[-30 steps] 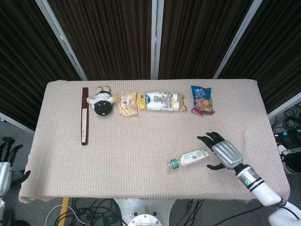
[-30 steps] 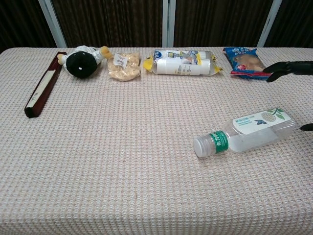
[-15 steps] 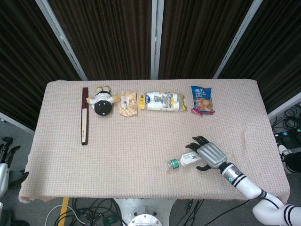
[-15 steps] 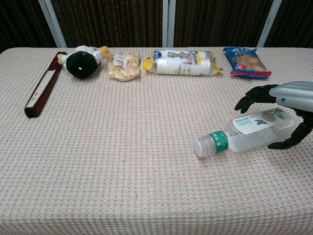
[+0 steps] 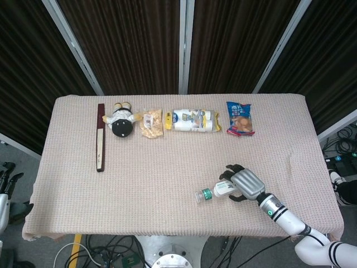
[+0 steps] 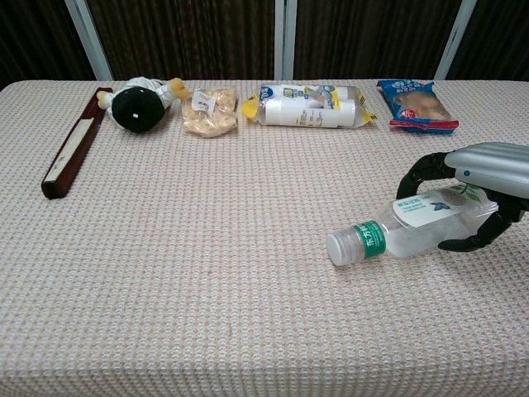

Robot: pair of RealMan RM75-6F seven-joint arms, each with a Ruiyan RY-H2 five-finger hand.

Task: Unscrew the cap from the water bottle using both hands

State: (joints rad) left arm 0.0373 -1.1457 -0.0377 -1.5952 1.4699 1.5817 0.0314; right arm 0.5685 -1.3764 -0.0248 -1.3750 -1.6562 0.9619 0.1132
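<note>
A clear water bottle (image 6: 405, 230) with a white label lies on its side on the table, near the front right. Its white cap (image 6: 340, 246) and green neck band point left toward the table's middle. My right hand (image 6: 488, 165) reaches over the bottle's rear half, fingers curled down the far side and the thumb against the near side. In the head view the same hand (image 5: 245, 183) covers the bottle's (image 5: 221, 189) base end. My left hand (image 5: 6, 192) hangs off the table at the lower left edge with its fingers apart, holding nothing.
Along the back of the table lie a dark long stick (image 5: 100, 137), a black-and-white plush toy (image 5: 122, 121), a small snack bag (image 5: 152, 123), a white-and-yellow package (image 5: 194, 120) and a blue snack bag (image 5: 240, 118). The beige tablecloth (image 5: 167, 167) covers the table.
My right hand moved left from beside the bottle to over its rear half, and its fingers curled in around it. The bottle has stayed in place.
</note>
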